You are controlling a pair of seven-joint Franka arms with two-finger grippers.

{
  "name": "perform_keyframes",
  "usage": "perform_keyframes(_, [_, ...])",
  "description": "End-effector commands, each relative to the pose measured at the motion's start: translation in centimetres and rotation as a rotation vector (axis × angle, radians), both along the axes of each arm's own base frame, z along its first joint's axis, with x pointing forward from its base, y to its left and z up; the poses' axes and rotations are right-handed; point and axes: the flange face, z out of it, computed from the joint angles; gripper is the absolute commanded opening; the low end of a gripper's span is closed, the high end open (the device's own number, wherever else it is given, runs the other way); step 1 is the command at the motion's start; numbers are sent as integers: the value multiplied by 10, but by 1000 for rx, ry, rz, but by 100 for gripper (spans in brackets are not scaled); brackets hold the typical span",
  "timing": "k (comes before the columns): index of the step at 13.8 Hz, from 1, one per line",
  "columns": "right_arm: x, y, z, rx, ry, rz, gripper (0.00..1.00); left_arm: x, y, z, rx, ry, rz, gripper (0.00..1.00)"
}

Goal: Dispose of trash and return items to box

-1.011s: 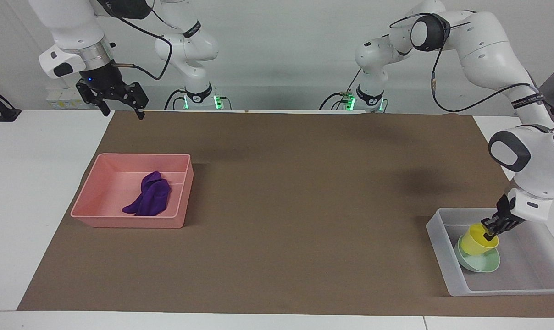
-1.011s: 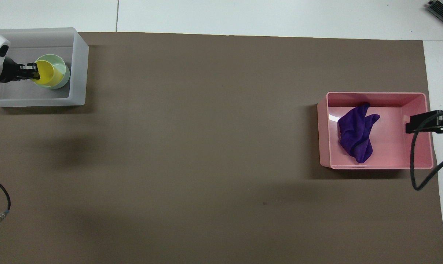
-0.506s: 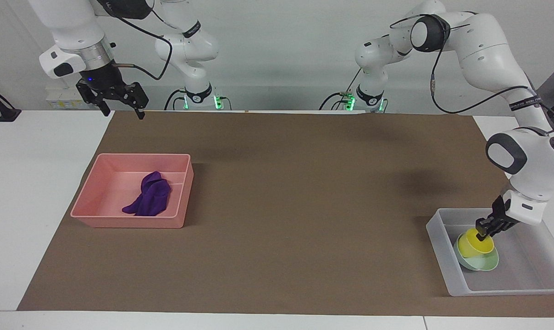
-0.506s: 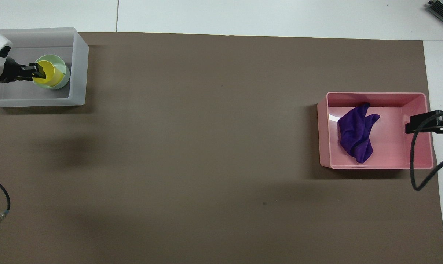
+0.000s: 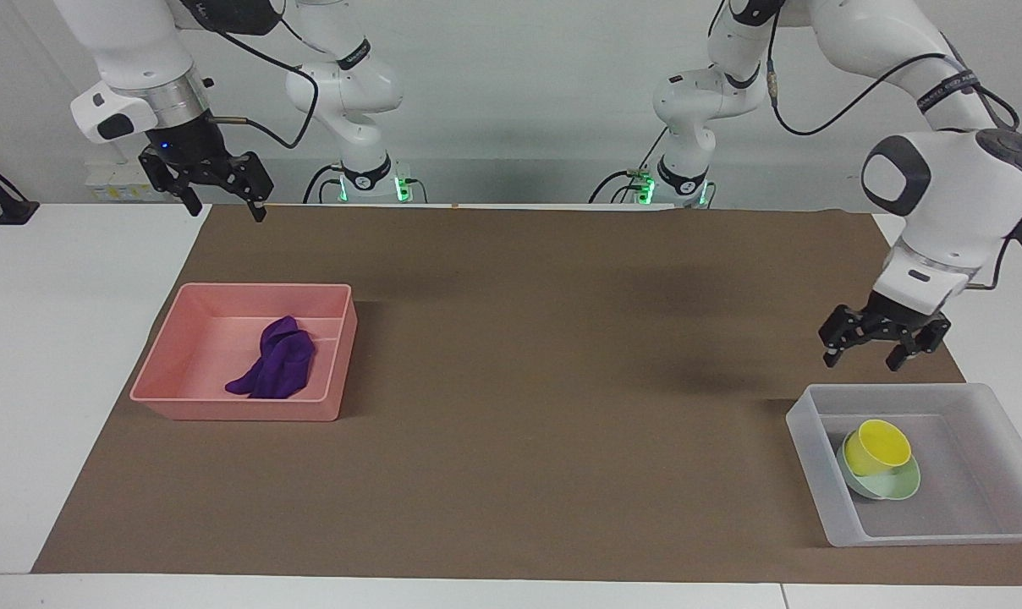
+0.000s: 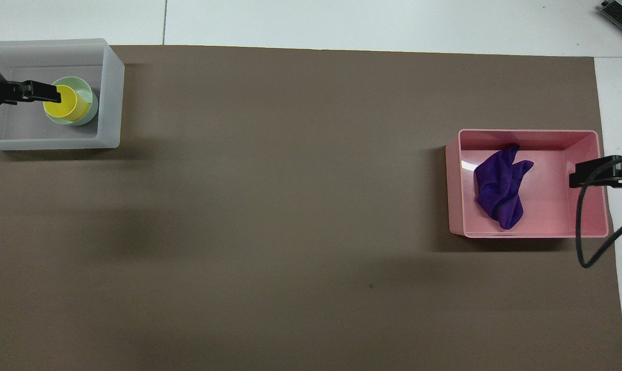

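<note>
The yellow cup (image 5: 876, 447) sits tilted in the mint-green bowl (image 5: 893, 488) inside the translucent box (image 5: 815, 475), at the left arm's end of the table. My left gripper (image 5: 862, 359) is open and empty, raised over the box. In the overhead view the left gripper (image 6: 48, 93) overlaps the cup (image 6: 66, 103), the bowl (image 6: 87, 95) and the box (image 6: 113, 93). The purple rag (image 5: 276, 368) lies in the pink tray (image 5: 232, 409). My right gripper (image 5: 228, 210) waits open and empty, raised over the pink tray.
A brown mat (image 5: 545, 381) covers most of the table, with white table surface (image 5: 63, 338) around it. The pink tray (image 6: 452, 190) with the rag (image 6: 499, 193) stands at the right arm's end. The right gripper (image 6: 579, 175) overlaps the tray's rim from above.
My left gripper has let go of the yellow cup and risen up out of the box. The cup stays in the bowl. The right arm has not moved.
</note>
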Motion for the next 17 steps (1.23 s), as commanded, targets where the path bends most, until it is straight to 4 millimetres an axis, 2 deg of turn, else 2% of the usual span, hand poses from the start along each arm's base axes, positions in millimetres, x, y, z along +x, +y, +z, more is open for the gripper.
perform_keyframes(1, [-5, 0, 2, -9, -13, -17, 100, -54, -37, 12, -1, 13, 10, 100])
perform_keyframes(2, [-5, 1, 2, -3, -10, -18, 100, -68, -47, 16, 0, 12, 7, 100])
perform_keyframes(4, [-6, 0, 2, -1, -9, -18, 100, -83, -53, 28, 9, 52, -6, 100])
perform_keyframes(6, [-6, -1, 2, 1, -7, -18, 100, -80, -53, 54, 28, 60, -15, 100])
perform_keyframes(8, [-6, -1, 2, 2, -7, -18, 100, -77, -47, 93, 29, 66, -8, 100])
perform_keyframes(10, [-6, 3, 2, 2, -7, -11, 100, -71, -45, 113, 29, 97, -8, 100])
perform_keyframes(16, [-6, 8, 1, 2, -13, 6, 100, -74, -34, 146, 71, 127, -1, 100])
perform_keyframes(17, [-6, 8, 1, 2, -13, 6, 100, -73, -33, 143, 70, 135, 1, 100])
